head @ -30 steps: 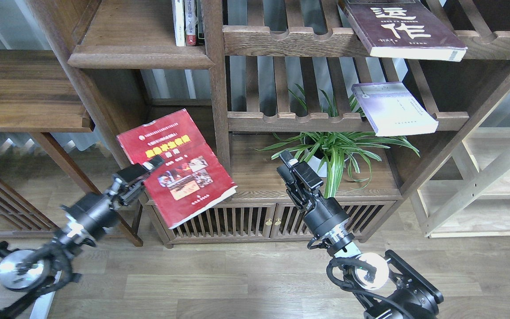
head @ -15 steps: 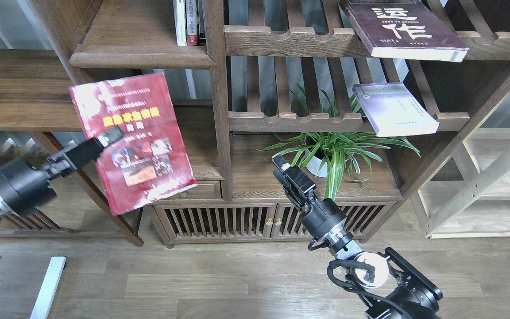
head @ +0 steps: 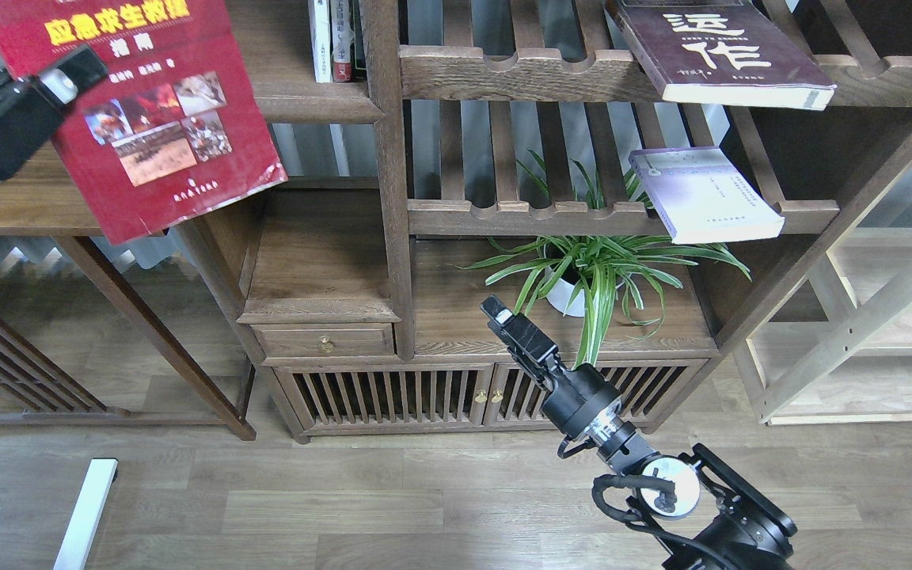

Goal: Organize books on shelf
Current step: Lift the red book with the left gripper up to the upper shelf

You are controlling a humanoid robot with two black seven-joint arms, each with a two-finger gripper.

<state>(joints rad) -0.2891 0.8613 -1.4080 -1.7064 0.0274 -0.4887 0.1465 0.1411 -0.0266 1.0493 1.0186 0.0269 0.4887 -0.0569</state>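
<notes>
- Your left end effector [head: 68,75] is clamped on the left edge of the red book [head: 139,111], which hangs in the air at far left, in front of the shelf [head: 309,107].
- The book tilts, its lower left corner dipping lowest; level it before you bring it in, so that corner clears the board's thick front edge.
- Aim for the open board left of the thin upright books [head: 335,39].
- Your right end effector [head: 503,317] hovers empty near the plant [head: 594,273]; whether its fingers are parted I cannot tell.
- The lavender book [head: 705,194] and maroon book [head: 721,51] lie on the slatted shelves [head: 503,214] at right.
</notes>
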